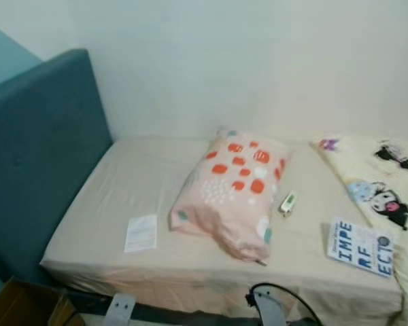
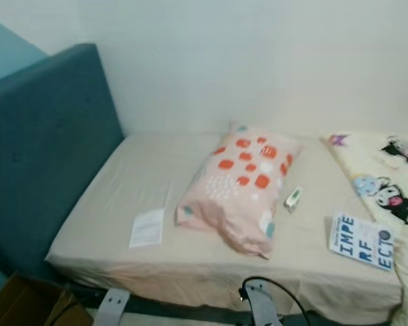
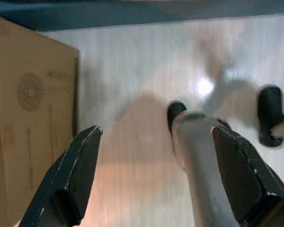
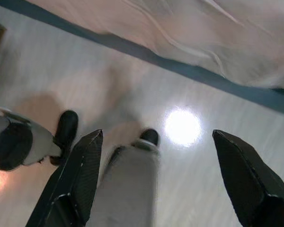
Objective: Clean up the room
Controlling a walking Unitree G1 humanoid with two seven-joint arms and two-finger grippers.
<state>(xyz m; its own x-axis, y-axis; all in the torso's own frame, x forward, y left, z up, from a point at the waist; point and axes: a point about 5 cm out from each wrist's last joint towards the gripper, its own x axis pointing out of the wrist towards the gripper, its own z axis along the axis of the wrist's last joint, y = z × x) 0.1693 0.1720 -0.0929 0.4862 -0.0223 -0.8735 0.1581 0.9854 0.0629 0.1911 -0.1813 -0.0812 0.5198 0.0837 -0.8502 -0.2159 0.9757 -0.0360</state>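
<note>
While I stand at the near edge of the bed (image 1: 156, 176), both my arms hang down at my sides, pointing at the pale floor (image 3: 142, 75). My left tool (image 3: 156, 142) has its fingers spread wide with nothing between them, above the floor beside a cardboard box (image 3: 28, 109). My right tool (image 4: 156, 146) is likewise spread wide and bare, over the floor next to the bed's dark base rail. On the bed, a pink pillow (image 1: 234, 190) with orange spots lies in the middle. A white sheet of paper (image 1: 141, 233) lies to its left, a small white-and-green device (image 1: 287, 203) just to its right, and a book (image 1: 361, 247) near the right edge, beside a cartoon-printed blanket (image 1: 381, 183). The blue headboard (image 1: 41, 149) stands at the left
</note>
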